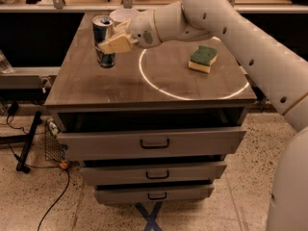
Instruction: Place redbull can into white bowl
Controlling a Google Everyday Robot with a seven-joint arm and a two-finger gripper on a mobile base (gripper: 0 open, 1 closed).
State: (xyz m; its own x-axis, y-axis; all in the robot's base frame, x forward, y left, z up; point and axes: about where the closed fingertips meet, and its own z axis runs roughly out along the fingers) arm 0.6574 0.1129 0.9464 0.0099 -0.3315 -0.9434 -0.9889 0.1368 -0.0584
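Observation:
The redbull can [103, 41], slim and silver-blue with a pull-tab top, is held upright above the left part of the wooden table top [120, 83]. My gripper [114, 38] is shut on the can from its right side, its tan fingers [115, 44] across the can's middle. The white bowl [121, 16] stands at the far edge of the table, just behind and to the right of the can, partly hidden by my gripper and wrist.
A green and yellow sponge [203, 58] lies on the right part of the table. A white ring [187, 88] is marked on the top. Three drawers [153, 142] sit below. Cables and a stand [29, 143] lie on the floor at left.

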